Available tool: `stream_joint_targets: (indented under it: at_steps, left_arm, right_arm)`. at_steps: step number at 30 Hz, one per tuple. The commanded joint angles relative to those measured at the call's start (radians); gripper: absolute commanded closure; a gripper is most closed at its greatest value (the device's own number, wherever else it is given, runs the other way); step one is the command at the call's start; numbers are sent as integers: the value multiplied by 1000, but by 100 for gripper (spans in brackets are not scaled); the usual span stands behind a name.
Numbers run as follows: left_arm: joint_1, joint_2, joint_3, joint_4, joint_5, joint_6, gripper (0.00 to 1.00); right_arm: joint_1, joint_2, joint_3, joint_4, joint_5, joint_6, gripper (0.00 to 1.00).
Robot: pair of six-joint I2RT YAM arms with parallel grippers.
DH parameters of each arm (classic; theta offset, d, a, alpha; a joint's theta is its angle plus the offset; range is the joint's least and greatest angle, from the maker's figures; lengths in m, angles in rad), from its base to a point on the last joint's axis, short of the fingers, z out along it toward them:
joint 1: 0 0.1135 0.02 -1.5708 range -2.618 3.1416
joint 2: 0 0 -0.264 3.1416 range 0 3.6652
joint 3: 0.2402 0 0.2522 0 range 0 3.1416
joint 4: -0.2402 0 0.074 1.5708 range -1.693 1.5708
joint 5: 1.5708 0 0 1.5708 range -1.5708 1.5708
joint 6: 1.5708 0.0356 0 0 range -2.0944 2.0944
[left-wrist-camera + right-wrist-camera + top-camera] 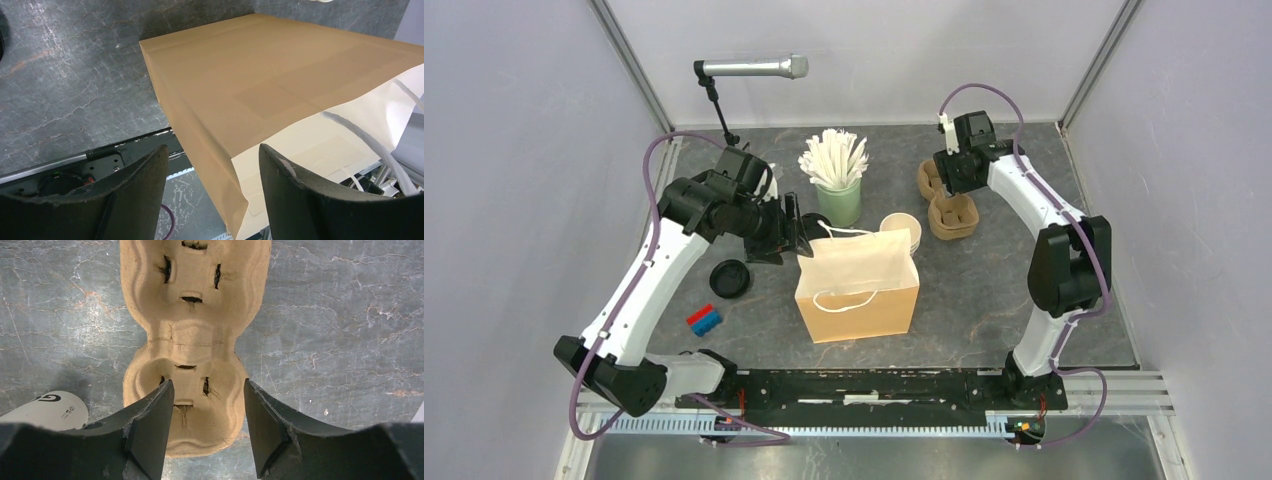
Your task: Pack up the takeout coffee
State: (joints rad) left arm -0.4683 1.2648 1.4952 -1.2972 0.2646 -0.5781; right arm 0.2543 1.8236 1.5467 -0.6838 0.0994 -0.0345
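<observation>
White printed cup lies just beside the right gripper.

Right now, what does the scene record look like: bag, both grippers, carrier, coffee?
bag: brown paper bag, standing, mouth open
left gripper: open, jaws straddling the bag's side edge
right gripper: open, over the near well of the pulp cup carrier
coffee: white printed cup beside that carrier; lid not visible
</observation>
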Motion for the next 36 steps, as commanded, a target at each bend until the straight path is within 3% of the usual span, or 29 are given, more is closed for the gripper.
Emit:
stream_joint_targets:
  at_steps: [1, 14, 26, 36]
  left_arm:
    - [-5, 9, 62, -2, -22, 67, 27]
    - [-4, 34, 77, 3, -11, 73, 28]
    - [-4, 16, 63, 3, -15, 65, 28]
    - [-4, 19, 61, 3, -15, 63, 28]
  right_arm:
    - [-14, -5, 6, 21, -55, -19, 39]
    - [-26, 54, 4, 64, -106, -28, 40]
    - [-31, 120, 65, 81, -106, -39, 51]
    - [-33, 114, 68, 88, -125, -3, 42]
